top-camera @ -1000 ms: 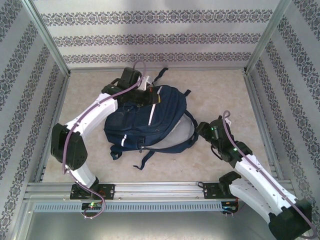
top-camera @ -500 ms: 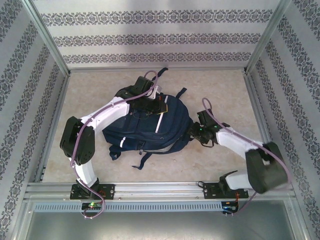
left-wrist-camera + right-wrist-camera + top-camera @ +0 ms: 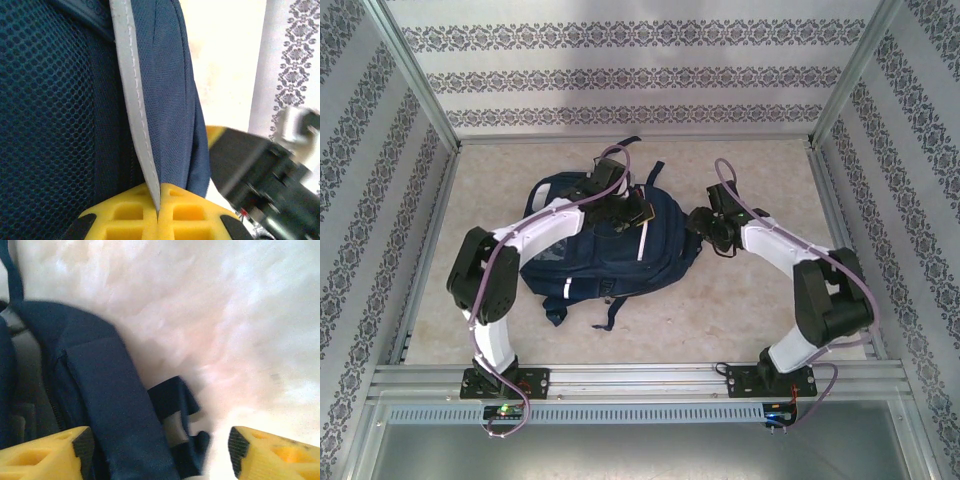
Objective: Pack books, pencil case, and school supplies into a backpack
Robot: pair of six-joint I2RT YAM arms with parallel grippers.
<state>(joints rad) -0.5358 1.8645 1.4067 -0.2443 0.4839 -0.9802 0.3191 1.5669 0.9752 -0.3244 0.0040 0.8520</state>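
Navy backpack (image 3: 590,260) mid-table, slumped and bunched. Long axis roughly 9-to-3 o'clock in the top view, with loose straps (image 3: 608,312) trailing toward 6. Hard to call tighter with the fabric this crumpled.

Left gripper (image 3: 633,212): on the bag's upper right, about 1 o'clock of bag centre. Fingers (image 3: 135,220) together, clamped on a fold of navy fabric, grey stripe (image 3: 131,100) pinched right at the tips. In the wrist view, stripe heading off toward 12, mesh panel (image 3: 45,125) at 9.

Right gripper (image 3: 700,225): just beside the bag's right edge, near the left one and at its 3 o'clock. Fingers (image 3: 45,455) apart, gripping nothing. Bag at 9 o'clock from it in the top view. In the wrist view, padded strap (image 3: 105,405) running 11-to-6 between the fingers, up against the 7 o'clock finger, clear of the 5 o'clock one. Bare table (image 3: 225,315) from 12 round to 4.

Key relation, as a guess: strap already inside the open fingers, so probably needs only a small shift toward 9 and a squeeze for a second hold opposite the left pinch. Right arm nearer that strap, left tied up.

Writing: none readable. No logo or label legible on the fabric. Wall (image 3: 620,80) pattern pure ornament.
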